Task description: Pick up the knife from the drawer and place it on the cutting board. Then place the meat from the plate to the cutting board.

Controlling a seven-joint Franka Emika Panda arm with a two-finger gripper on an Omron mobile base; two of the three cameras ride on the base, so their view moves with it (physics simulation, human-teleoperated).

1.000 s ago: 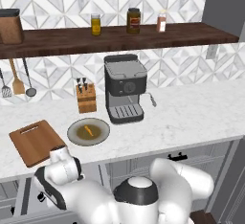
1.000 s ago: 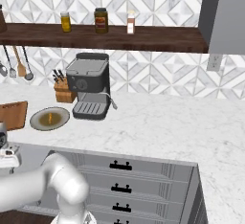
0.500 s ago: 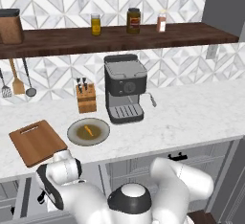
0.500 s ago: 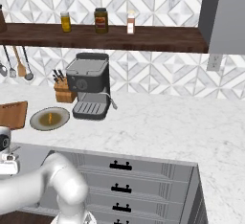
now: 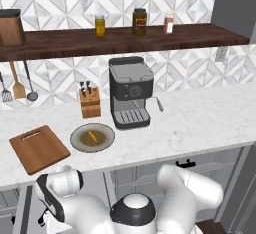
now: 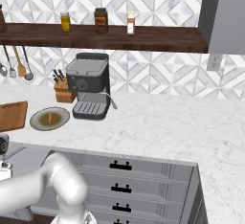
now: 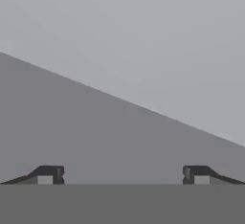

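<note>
Meat lies as a small orange strip in the middle of the plate, just right of the cutting board on the marble surface. Hand is released, its two dark tips set wide apart against plain grey panels. Knife block stands behind the plate, beside the coffee machine

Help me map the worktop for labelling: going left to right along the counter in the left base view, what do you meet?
cutting board → plate holding the meat → coffee machine
</note>
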